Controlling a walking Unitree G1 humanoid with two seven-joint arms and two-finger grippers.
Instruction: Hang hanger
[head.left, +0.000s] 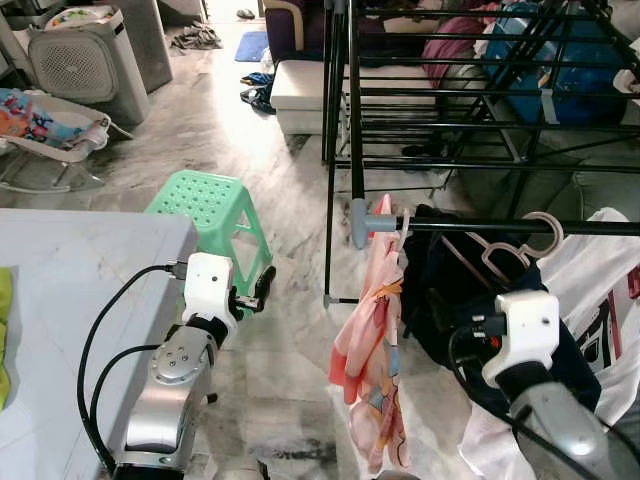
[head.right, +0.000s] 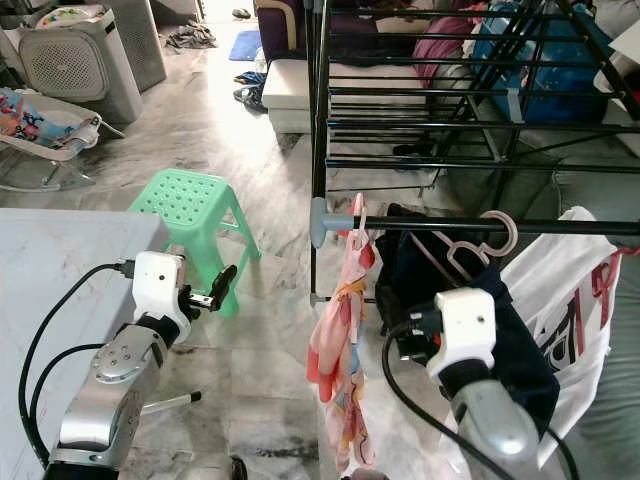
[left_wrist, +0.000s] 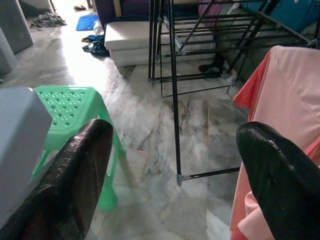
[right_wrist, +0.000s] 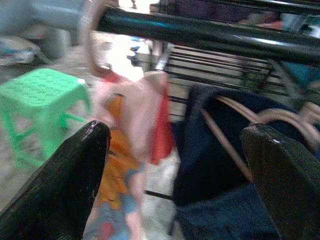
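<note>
Several garments are hanging from the black drying rack (head.left: 470, 110), which is taking up the upper right of the left eye view; its lowest rail (head.left: 520, 227) is running across the right middle of the frame, low enough for the arms to reach. At the far right a white printed garment (head.left: 610, 300) is draping from that rail. Beside it, a dark navy garment (head.left: 440, 290) is sitting on the pink hanger (head.left: 520, 245), whose hook is curling over the rail, so the task's thing appears to be hung already, in the right centre of the frame. Toward the rail's capped end a pink patterned child's garment (head.left: 375, 350) is dangling freely.

At lower left the grey table (head.left: 70, 290) is filling the corner, and just past its edge the green stool (head.left: 215, 205) is standing on the marble floor.

Low at the right, the right gripper (right_wrist: 175, 165) is pointing at the navy garment with its fingers spread wide and gripping nothing, probably because the hook is carrying the load. The left gripper (head.left: 255, 292) is hovering in the lower centre-left, fingers likewise apart and empty, aimed toward the stool and out of the way.
</note>
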